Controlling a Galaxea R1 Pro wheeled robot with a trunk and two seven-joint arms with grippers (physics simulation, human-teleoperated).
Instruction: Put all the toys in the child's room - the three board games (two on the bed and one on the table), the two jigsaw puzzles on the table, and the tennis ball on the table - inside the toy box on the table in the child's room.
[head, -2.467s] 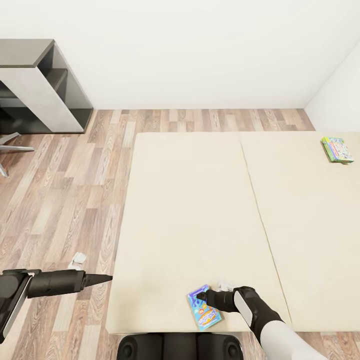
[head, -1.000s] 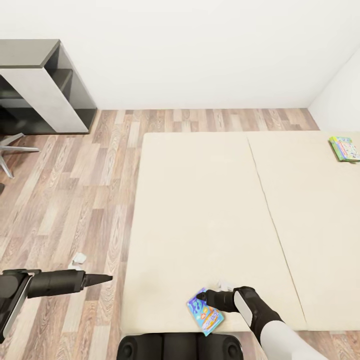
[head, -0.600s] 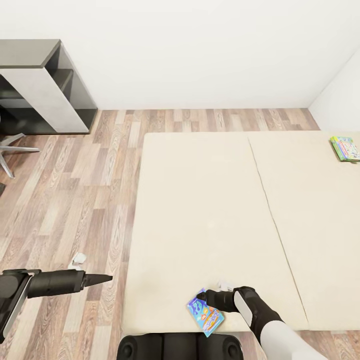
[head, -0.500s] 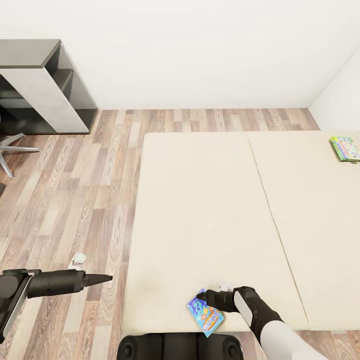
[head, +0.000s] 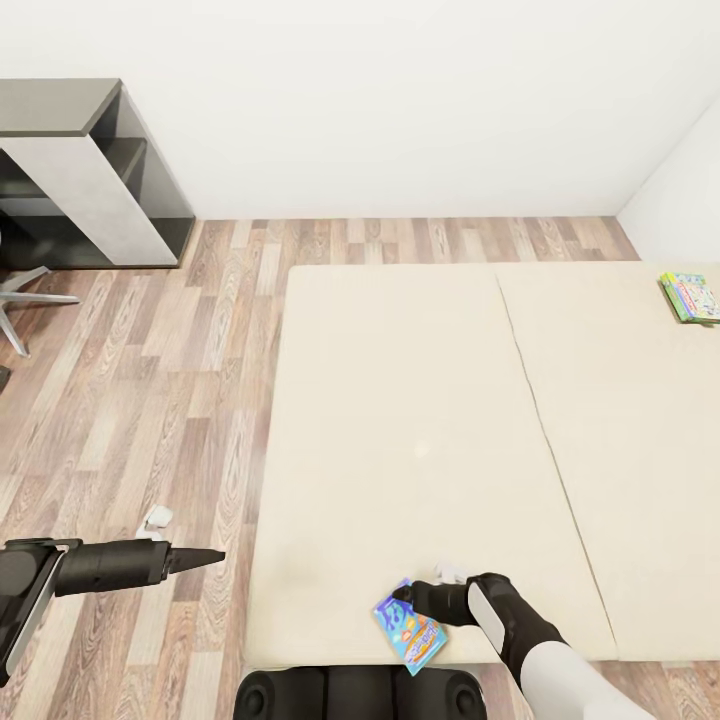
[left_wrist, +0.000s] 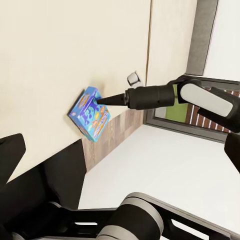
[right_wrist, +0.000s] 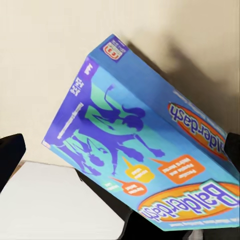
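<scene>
Since 2.5 s ago the whole head view has shifted sideways, so the camera moved; over the last half second nothing has changed, and the blue game (head: 410, 628) sits at the same spot under the right claw (head: 402, 594).

Blue game: lies at the near edge of the bed (head: 400, 420), tilted, one corner raised off the mattress in the right wrist view (right_wrist: 150, 150). Lettering "Balderdash" is legible there.

Right claw: its tip rests at the game's upper edge, as the left wrist view (left_wrist: 102, 100) also shows. How far the fingers stand apart, and whether they grip the box, cannot be told.

Left claw (head: 215, 556): held out level above the wood floor (head: 130, 400), left of the bed and well apart from the game. Fingers stand wide apart, with nothing between them.

Second game (head: 690, 297), green-edged: lies flat at the far right of the bed, well apart from the blue one.

Dark grey shelving with a light grey panel (head: 80, 175) stands against the wall at far left.
</scene>
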